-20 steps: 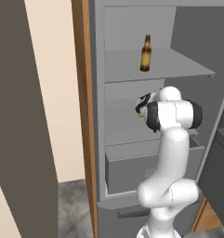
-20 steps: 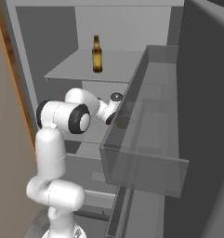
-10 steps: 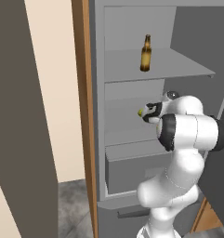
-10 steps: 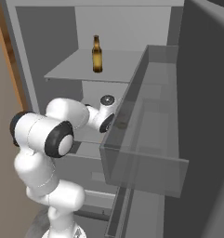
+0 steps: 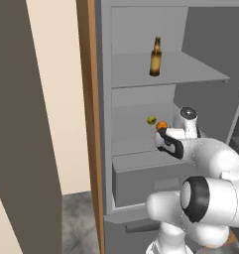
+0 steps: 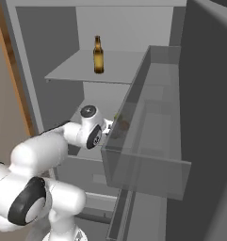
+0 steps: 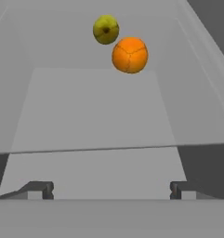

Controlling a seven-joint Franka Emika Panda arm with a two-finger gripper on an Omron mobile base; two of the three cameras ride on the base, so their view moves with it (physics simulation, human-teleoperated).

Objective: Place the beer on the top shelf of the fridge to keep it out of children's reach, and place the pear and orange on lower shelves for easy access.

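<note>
Glossy white robot arm (image 5: 205, 193), bulbous rounded link shells. Dark charcoal rings at joints, one large black disc cap facing camera. Round grey cap with dark rim atop wrist. Black band across white hand housing. Two small dark grey, square-ended fingertips (image 7: 39, 189), set wide apart.

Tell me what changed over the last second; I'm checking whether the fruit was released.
The open gripper has drawn back from the round orange fruit, now lying free beside the yellow-green pear on a lower shelf. The brown beer bottle stayed on the top shelf.
</note>
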